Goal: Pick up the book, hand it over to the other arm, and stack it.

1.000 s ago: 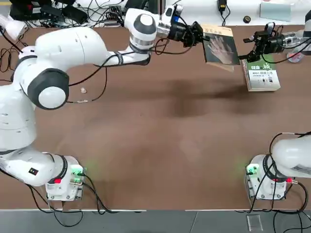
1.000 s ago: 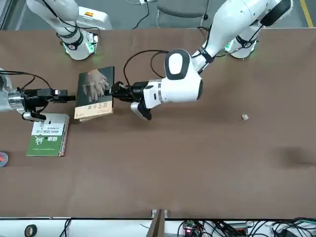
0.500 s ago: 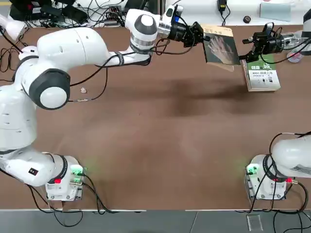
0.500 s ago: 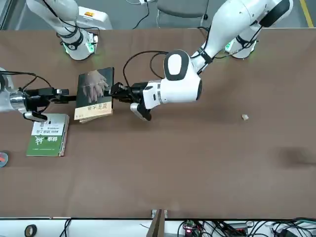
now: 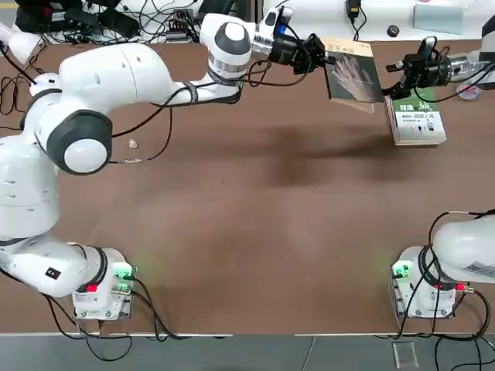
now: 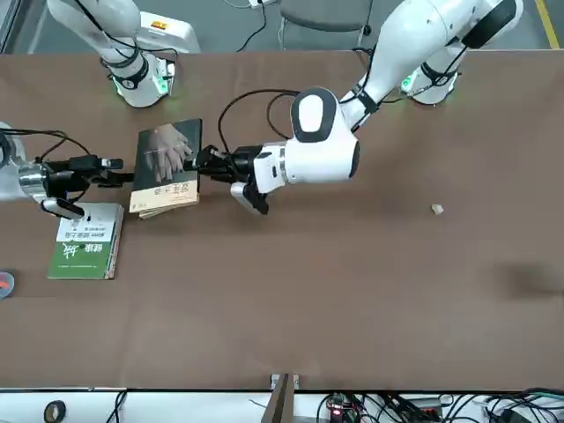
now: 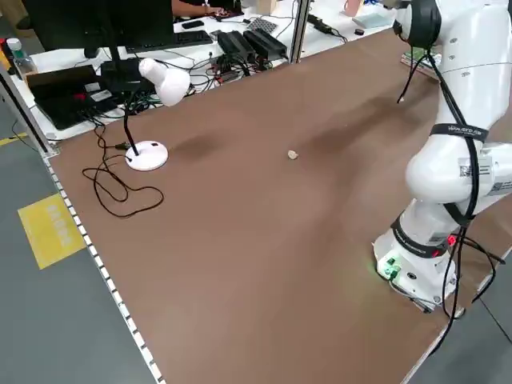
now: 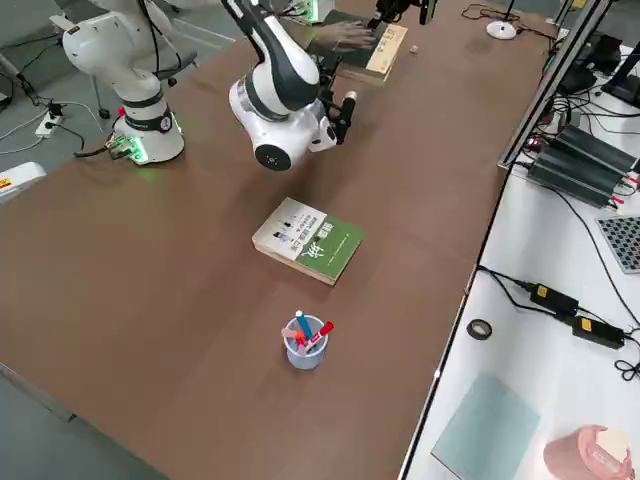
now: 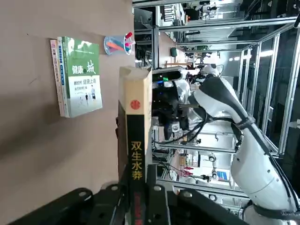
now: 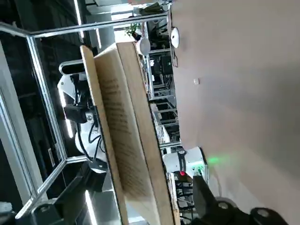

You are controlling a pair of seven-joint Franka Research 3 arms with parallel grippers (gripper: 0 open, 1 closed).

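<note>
Pen cup near the table's right edge, stuffed with red and blue markers, just past the green-and-white book in the right side view. Same cup visible from the left wrist camera, beside that book, which looks there like the top of a small stack with a pink-edged volume under it. Barely in the top view, only a sliver by the frame edge; cut off in the front view too.

The book up off the table at the far right end, pinched at its spine edge by the left gripper, fingers pressed tight on it. Cover with the pale hand facing up in the top and front views. From the left wrist camera only the spine showing, black with yellow characters, tan at the top. From the right wrist camera the opposite: page edges fanned slightly, no cover art.

Right gripper just beside the book's free edge, above the green-and-white book, fingers spread wide and level with it. Not yet closed on anything; touching or just short, hard to say.

Left side view mostly bare brown table, a white desk lamp and a small crumb-like scrap, none of the handover visible.
</note>
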